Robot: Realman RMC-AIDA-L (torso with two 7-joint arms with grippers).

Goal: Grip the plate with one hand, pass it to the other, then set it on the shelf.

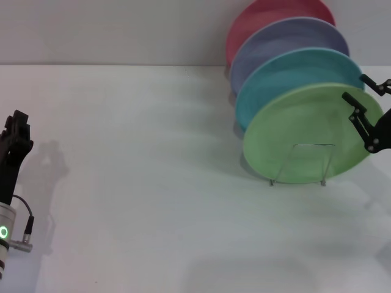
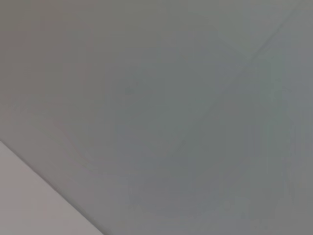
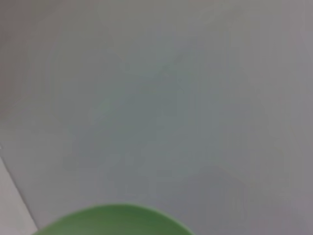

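A white table (image 1: 140, 183) fills most of the head view, and the rack (image 1: 303, 163) is taken as the landmark. The rack is a thin wire frame standing on the table, with a bent wire loop seen in front of the green plate (image 1: 305, 134).

Four plates stand on edge in the rack, one behind another. The green plate is the nearest of them; its flat face is turned toward the camera and slightly leftward, it leans back a little, and its rim is parallel to the plates behind it. Directly behind it stands the blue plate (image 1: 293, 70), then the lavender plate (image 1: 287, 39), then the red plate (image 1: 263, 15) at the back of the row.

The right gripper (image 1: 364, 104) is seen at the rack's right end, against the green plate's right rim, with its black fingers spread apart; whether the rim is touched cannot be told. In the right wrist view only a curved edge of the green plate (image 3: 115, 220) is shown.

The left gripper (image 1: 16, 131) is held far to the left of the rack, above the table; whether it is open cannot be told.
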